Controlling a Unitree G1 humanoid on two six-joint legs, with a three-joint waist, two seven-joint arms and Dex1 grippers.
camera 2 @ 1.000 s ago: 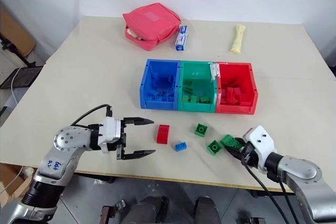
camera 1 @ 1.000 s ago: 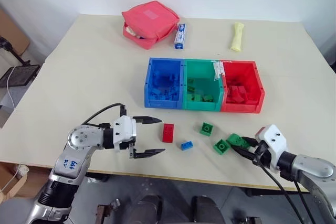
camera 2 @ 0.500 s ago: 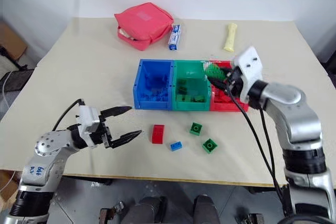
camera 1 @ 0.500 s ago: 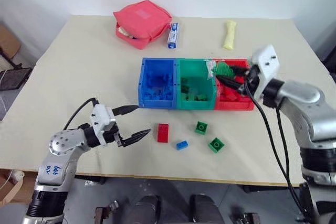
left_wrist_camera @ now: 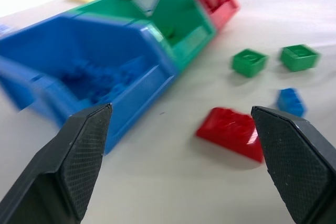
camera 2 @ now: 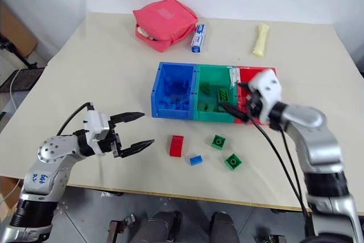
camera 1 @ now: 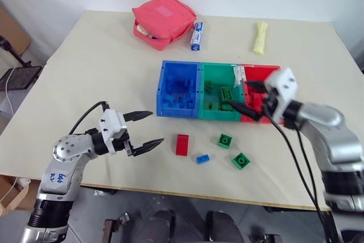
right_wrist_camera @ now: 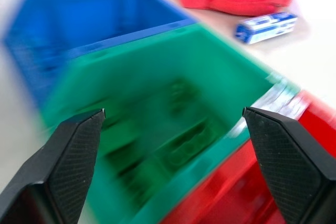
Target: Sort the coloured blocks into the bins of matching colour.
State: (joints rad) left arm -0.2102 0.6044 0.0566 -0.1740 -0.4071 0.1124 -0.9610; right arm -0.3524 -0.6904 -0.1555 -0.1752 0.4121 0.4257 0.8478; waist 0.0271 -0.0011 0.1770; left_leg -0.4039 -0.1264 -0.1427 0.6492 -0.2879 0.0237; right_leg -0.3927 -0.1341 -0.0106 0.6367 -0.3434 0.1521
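Hovering over the row of three joined open-topped plastic bins (camera 1: 199, 116), blue, green and red, on the beige tabletop (camera 1: 102, 66): right gripper (camera 1: 245, 96), its two black fingers (camera 1: 241, 109) spread wide with nothing between them, tips above the seam of the green and red compartments. Seen from the right wrist, green compartment directly between the spread fingers, holding several small green studded bricks (right_wrist_camera: 184, 142), blurred. Blue compartment holding blue bricks, red compartment red ones.

Left of the loose pieces, low above the tabletop: left gripper (camera 1: 145, 128), fingers (camera 1: 149, 143) likewise spread and empty, pointing toward a red studded plastic brick (camera 1: 182, 144) lying flat just beyond the tips, not touching. Beside the red brick, toward the right: a small blue brick (camera 1: 202, 158), then two green bricks (camera 1: 225, 140) (camera 1: 240, 160), all in front of the bins, apart from each other.

At the far edge: a red fabric pouch (camera 1: 164, 20), a blue-white tube (camera 1: 196, 36) beside it, and a yellow roll (camera 1: 260, 37), well apart from the bins.
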